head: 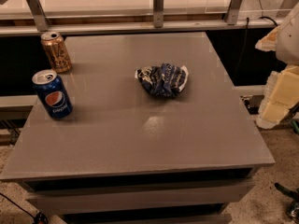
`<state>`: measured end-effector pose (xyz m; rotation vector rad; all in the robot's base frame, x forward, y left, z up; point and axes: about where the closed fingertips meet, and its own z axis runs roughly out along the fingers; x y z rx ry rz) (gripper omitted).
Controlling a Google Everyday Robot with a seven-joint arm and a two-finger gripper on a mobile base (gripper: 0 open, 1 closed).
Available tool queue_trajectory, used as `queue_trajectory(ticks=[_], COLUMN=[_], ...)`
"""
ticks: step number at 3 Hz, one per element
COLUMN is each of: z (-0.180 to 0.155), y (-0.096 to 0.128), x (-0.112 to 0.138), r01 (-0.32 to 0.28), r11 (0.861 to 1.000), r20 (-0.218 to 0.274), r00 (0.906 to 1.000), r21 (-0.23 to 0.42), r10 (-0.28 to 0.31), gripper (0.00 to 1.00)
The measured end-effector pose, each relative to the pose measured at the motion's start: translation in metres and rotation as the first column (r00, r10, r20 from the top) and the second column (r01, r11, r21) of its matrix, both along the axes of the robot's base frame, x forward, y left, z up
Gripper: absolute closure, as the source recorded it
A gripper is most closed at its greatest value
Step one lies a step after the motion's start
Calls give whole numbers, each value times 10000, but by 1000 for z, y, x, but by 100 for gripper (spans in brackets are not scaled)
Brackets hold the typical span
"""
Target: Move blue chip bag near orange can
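The blue chip bag is a crumpled dark blue foil bag with white edges, lying flat a little behind the middle of the grey table. The orange can stands upright at the table's far left corner, about a third of the table's width from the bag. My gripper, pale cream and white, hangs at the right edge of the view, beyond the table's right side and well away from the bag. It holds nothing that I can see.
A blue Pepsi can stands upright near the left edge, in front of the orange can. A railing with metal posts runs behind the table. Cables lie on the floor at the lower right.
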<state>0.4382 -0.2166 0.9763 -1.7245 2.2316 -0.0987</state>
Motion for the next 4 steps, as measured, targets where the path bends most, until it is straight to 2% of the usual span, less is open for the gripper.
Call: queue_trajectory(ticks=[1, 3, 4], z=[0, -36, -57], y=[3, 35, 59], x=[7, 68, 104], r01=[-138, -1048, -1494], r11=[9998, 9873, 9729], r20=[173, 490, 759], r00=[9998, 9938, 9875], r21=[156, 1195, 1763], r10=[135, 996, 1379], gripper=[0, 0, 0])
